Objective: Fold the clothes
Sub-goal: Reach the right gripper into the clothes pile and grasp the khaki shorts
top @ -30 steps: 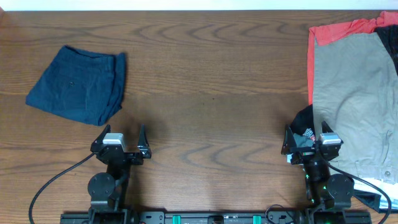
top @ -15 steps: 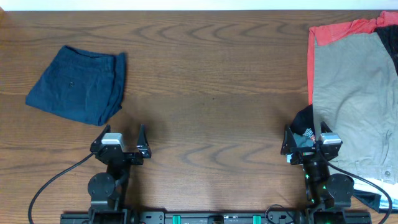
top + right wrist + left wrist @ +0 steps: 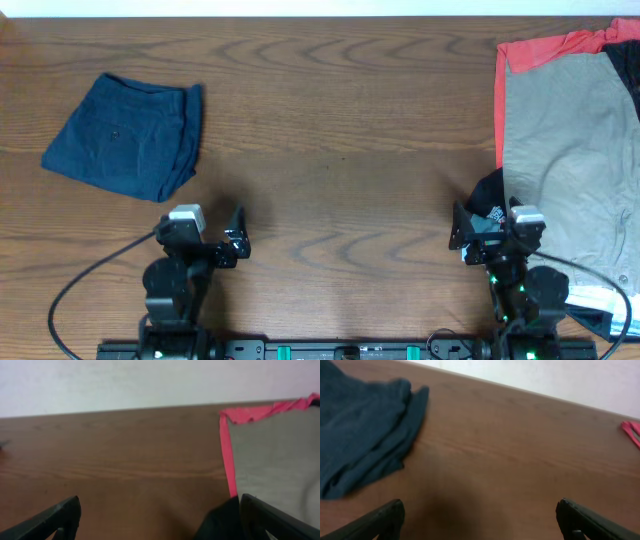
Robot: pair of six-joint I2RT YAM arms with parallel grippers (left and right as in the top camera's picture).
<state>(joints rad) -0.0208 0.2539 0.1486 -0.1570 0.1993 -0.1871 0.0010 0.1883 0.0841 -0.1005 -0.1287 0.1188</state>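
At the near edge of the table, the left gripper and right gripper have their jaws spread wide and grip nothing. A folded blue garment lies far left. A grey garment overlies a red garment at the right edge. A black garment lies just beside the right gripper.

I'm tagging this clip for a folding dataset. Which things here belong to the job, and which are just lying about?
Job: blue garment, already folded; grey garment; red garment beneath it; black garment; light blue and white cloth in the pile at the right.
Lying about: nothing loose that I can see; the rest is only the table.
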